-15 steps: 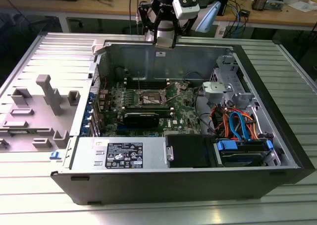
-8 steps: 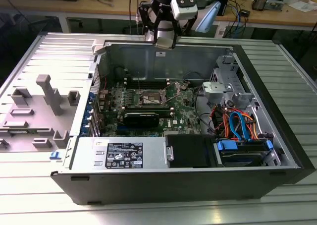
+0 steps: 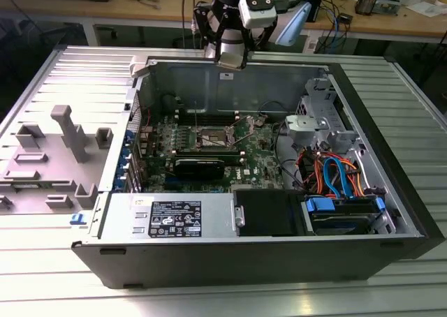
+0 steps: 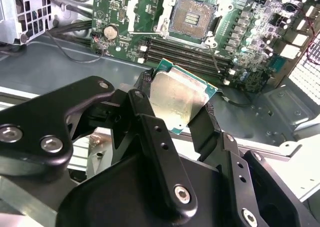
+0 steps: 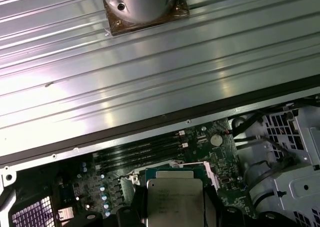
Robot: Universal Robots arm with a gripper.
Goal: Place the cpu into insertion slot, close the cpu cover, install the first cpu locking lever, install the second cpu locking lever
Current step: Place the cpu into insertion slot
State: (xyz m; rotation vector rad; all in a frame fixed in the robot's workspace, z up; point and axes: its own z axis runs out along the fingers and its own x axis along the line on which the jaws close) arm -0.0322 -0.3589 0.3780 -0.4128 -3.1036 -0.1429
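While gripper (image 4: 176,100) clamps cpu (image 4: 175,93), insertion slot (image 4: 192,19) lies exposed on mobo (image 4: 112,9).

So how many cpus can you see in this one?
1. The cpu is gripped in the end effector, well away from the empty insertion slot. Another could lie hidden in the case.

The tool (image 4: 176,103) grips the cpu (image 4: 174,96) by two opposite edges between its black fingers (image 4: 206,126), dull silver lid tilted toward the camera and green substrate showing along the rim. Beyond the chip lies the green motherboard (image 4: 239,33). On it, the insertion slot (image 4: 193,18) sits uncovered, with long black memory slots (image 4: 182,49) just beside it and a coin battery (image 4: 110,32) nearby.
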